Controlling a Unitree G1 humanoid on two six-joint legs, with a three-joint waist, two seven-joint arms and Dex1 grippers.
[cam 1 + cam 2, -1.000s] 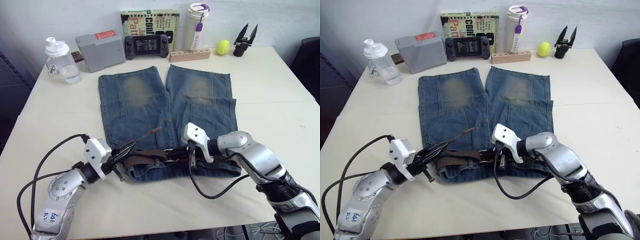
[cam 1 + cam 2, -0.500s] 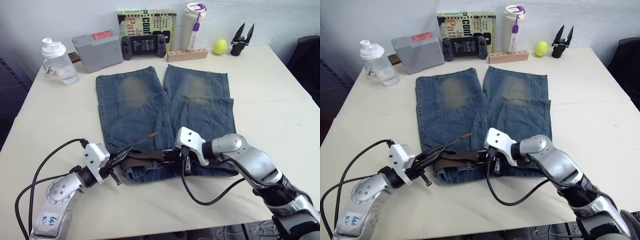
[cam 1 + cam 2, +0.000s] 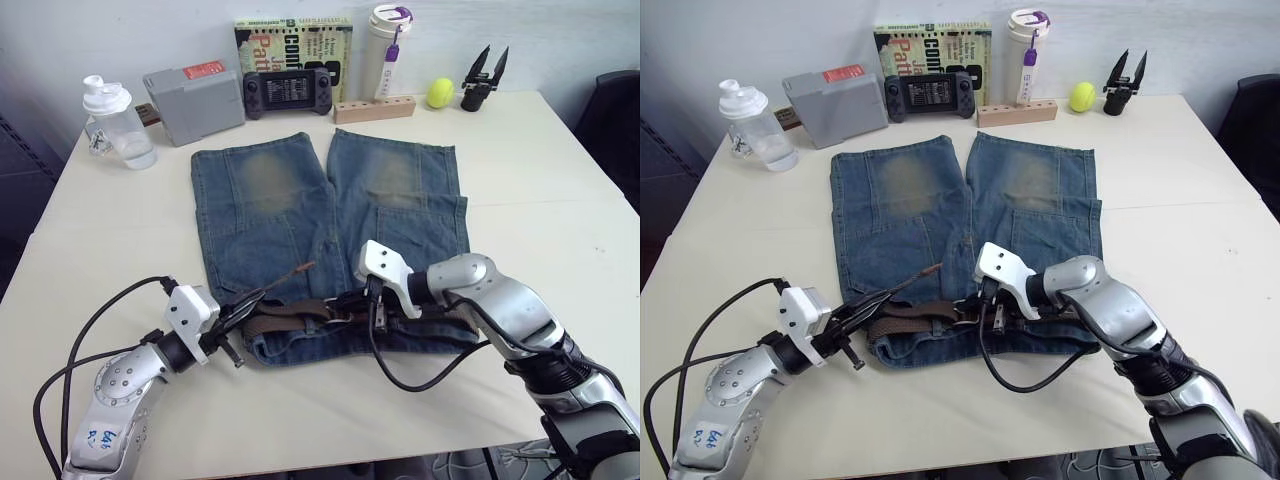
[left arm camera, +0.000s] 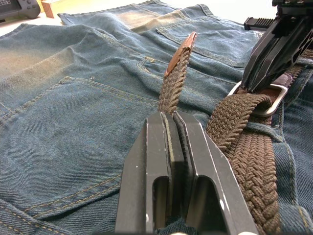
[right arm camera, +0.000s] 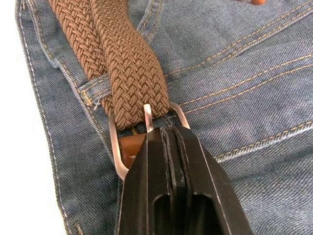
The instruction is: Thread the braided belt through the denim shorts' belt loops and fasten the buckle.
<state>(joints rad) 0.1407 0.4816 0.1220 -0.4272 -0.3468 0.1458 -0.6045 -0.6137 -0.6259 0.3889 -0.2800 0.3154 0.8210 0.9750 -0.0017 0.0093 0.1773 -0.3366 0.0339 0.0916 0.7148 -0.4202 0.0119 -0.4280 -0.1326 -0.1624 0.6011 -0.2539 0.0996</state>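
Pinning the buckle (image 5: pixel 120 152) at the shorts' (image 3: pixel 300 200) waistband, the right tool (image 5: pixel 164 139) clamps it steady while the left tool (image 4: pixel 171 122), closed on the belt (image 4: pixel 173 81) tail, pulls it taut.

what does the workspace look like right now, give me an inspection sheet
surface: cream table.
job's things: denim shorts flat, waistband nearest robot; braided belt along waistband, passed through buckle, free end sticking up.
clutter: shaker bottle, grey box, game controller, book, tumbler, wooden block, yellow ball, spare black gripper along far edge.
grippers: left gripper shut on belt's free end; right gripper shut at buckle.
cables: black cables on both arms.
surroundings: pale wall.
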